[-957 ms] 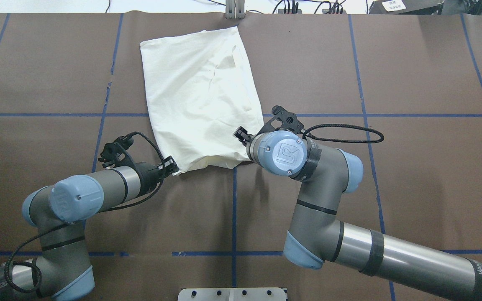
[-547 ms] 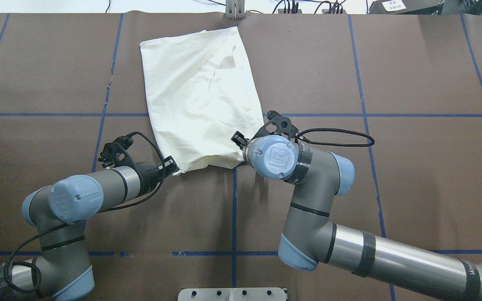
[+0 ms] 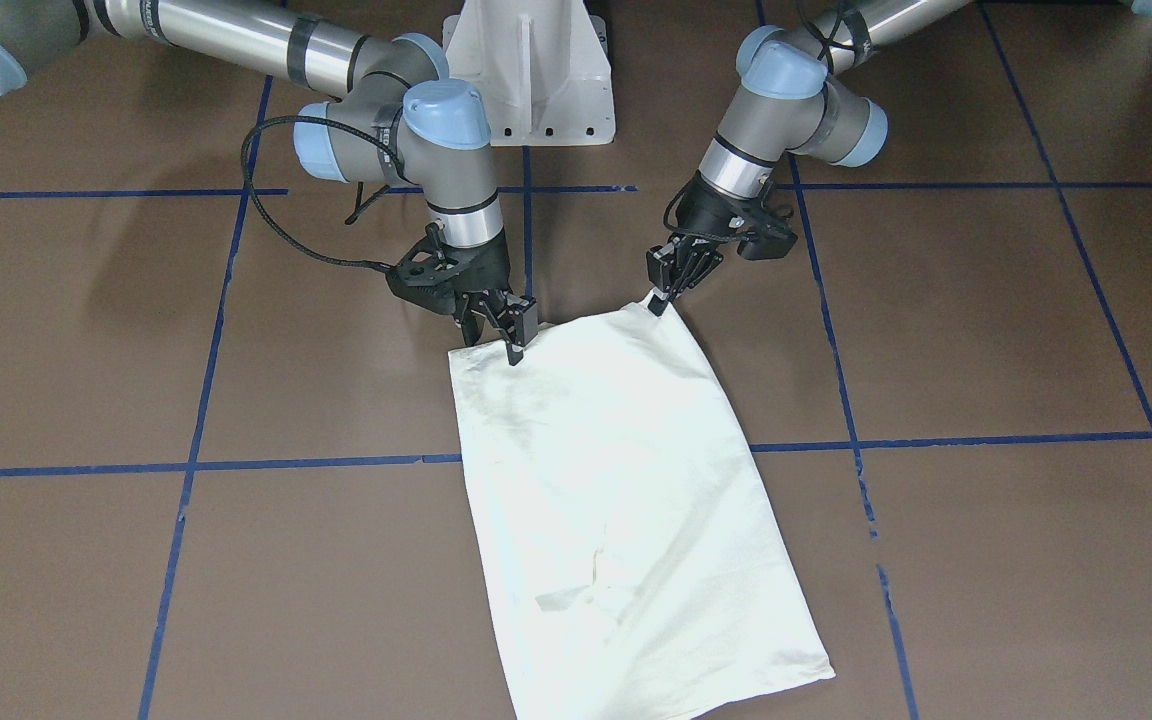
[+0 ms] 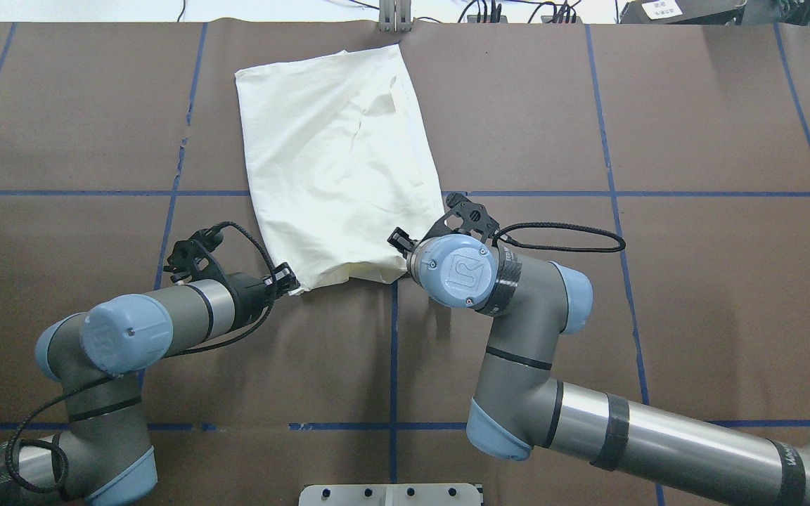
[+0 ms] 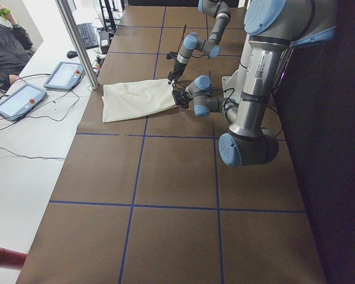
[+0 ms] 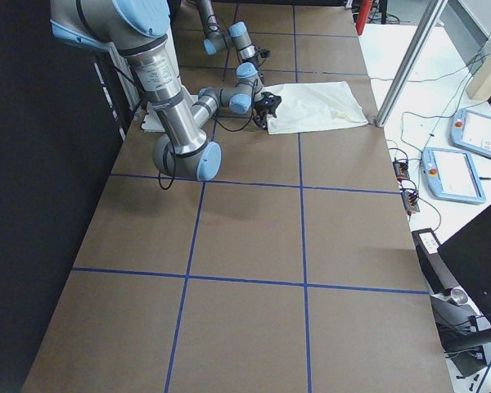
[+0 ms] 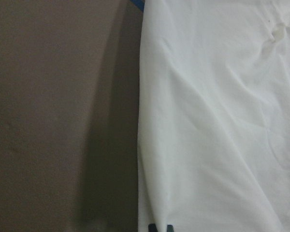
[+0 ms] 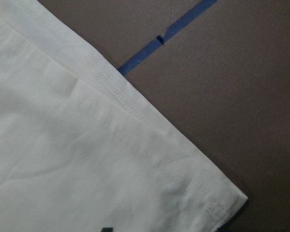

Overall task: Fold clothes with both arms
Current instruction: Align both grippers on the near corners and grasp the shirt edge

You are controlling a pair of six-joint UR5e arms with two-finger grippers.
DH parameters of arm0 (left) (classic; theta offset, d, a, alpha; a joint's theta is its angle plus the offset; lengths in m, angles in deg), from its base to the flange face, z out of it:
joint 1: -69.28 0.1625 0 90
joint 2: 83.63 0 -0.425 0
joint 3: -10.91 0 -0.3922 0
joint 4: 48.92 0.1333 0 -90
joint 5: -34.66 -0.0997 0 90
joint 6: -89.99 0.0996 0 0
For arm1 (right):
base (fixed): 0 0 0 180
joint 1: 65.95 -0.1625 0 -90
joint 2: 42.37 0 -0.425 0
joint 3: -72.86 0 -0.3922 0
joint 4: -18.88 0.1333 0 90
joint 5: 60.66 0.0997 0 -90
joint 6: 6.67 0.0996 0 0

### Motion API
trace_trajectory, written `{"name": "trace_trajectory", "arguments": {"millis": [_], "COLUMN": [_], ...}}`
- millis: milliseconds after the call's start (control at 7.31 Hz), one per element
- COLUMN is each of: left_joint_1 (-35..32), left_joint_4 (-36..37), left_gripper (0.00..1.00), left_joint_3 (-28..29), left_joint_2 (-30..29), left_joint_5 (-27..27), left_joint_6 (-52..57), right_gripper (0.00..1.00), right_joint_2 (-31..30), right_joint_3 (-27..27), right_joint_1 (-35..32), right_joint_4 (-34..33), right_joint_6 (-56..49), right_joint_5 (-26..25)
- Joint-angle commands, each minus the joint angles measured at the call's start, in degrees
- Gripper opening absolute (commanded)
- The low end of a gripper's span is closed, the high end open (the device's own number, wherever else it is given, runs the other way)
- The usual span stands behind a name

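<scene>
Brown paper with blue tape lines (image 4: 609, 193) covers the worktop (image 4: 693, 302), and on it lies one cream cloth (image 4: 338, 161). The cloth is a long rectangle with the plain side up, so no print shows. It lies slanted in the middle of the worktop. Its far end is close to the far edge and its near end points toward the robot.

The left pincer (image 4: 289, 280) is clenched on the near corner of the cloth on the robot's left side. This corner is raised a little from the paper, and in the left wrist view the two fingertips are close together with the cloth between them.

The right pincer (image 4: 399, 242) is at the other near corner. Its fingers (image 3: 517, 345) are spread apart and grasp nothing. One of them points down on the hem, but whether it touches the cloth is not clear.

The left arm (image 4: 117, 337) and the right arm (image 4: 517, 337) both reach low from the near side of the worktop. Between them, at the near edge, stands the white base (image 3: 526, 70).

Beyond the far edge there are a metal post (image 5: 77, 41), two control tablets (image 5: 18, 100) on a white table, and a seated person (image 5: 6, 47).
</scene>
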Motion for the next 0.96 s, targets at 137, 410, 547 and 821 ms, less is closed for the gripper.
{"name": "trace_trajectory", "arguments": {"millis": [137,410,547,821], "left_joint_1": [0.0,0.0,0.0,0.0], "left_joint_4": [0.0,0.0,0.0,-0.1], "left_gripper": [0.00,0.00,0.00,0.00], "left_joint_3": [-0.1,-0.2,-0.2,-0.2], "left_joint_2": [0.3,0.4,0.3,0.3], "left_joint_5": [0.0,0.0,0.0,0.0], "left_joint_6": [0.0,0.0,0.0,0.0], "right_gripper": [0.67,0.55,0.49,0.51], "right_joint_2": [1.2,1.9,1.9,1.8], "right_joint_3": [-1.3,-1.8,-1.9,-2.6], "right_joint_1": [0.0,0.0,0.0,0.0], "right_joint_4": [0.1,0.1,0.1,0.0], "right_joint_6": [1.1,1.2,1.5,1.2], "right_joint_5": [-1.6,-1.8,-1.8,-2.4]}}
